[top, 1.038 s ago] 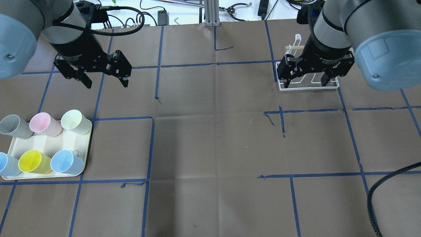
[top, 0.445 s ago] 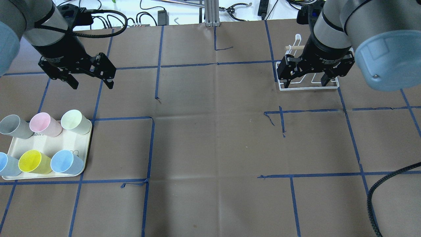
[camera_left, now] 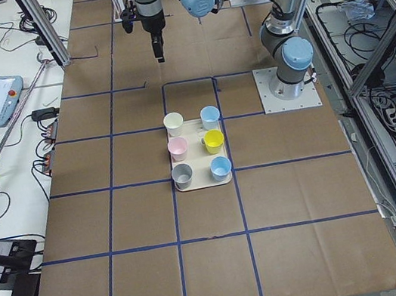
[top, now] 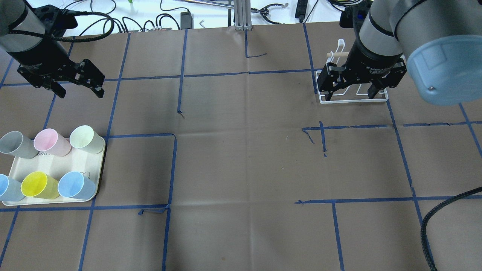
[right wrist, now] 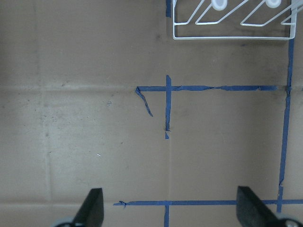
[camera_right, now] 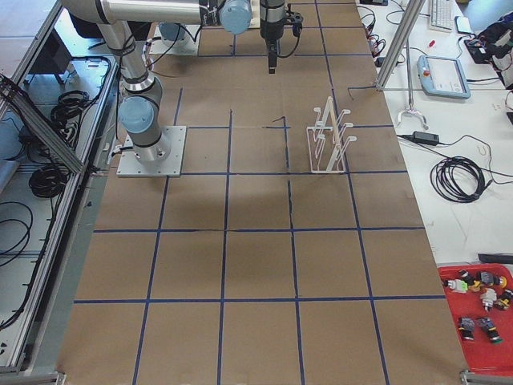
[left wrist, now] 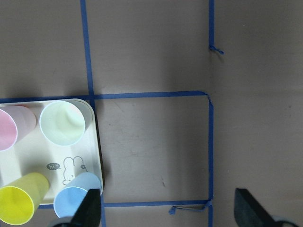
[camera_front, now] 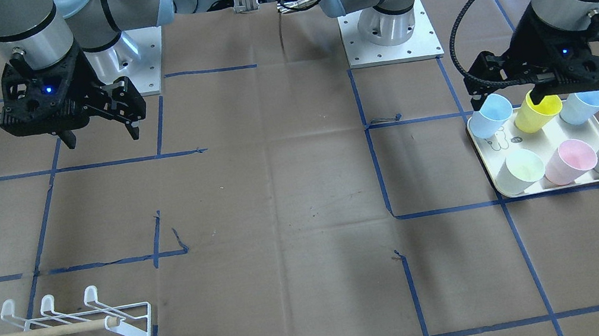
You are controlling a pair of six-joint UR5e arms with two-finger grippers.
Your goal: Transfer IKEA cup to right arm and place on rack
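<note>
1. At the far left of the overhead view, a cream tray [top: 71,162] carries six upright cups with their mouths up. The far row is a grey cup [top: 15,145], a pink cup [top: 51,142] and a pale green cup [top: 86,139]. The near row is an outer blue cup [top: 7,188], a yellow cup [top: 37,185] and an inner blue cup [top: 75,185]. None is lifted, and I cannot tell which one is meant.
2. The left gripper [top: 81,92] hangs high near the tray with its jaws spread wide and nothing between them. In its wrist view the tray fills the lower left corner, and the inner blue cup shows just beside one fingertip [left wrist: 90,210]. The middle of the jaws seems to sit off the tray's inner edge, so the cups lie below and toward the robot's left.
3. Each cup's long axis is vertical. The pick probably calls for a sideways shift over the tray, then a straight descent. The left arm is by far the nearer.
4. The right gripper [top: 349,94] hangs well apart from the cups, jaws likewise spread and holding nothing. It is close in front of the rack [camera_front: 84,325].
5. The rack has a wooden dowel [camera_front: 31,335] across it, and no cup sits on its pegs yet.
</note>
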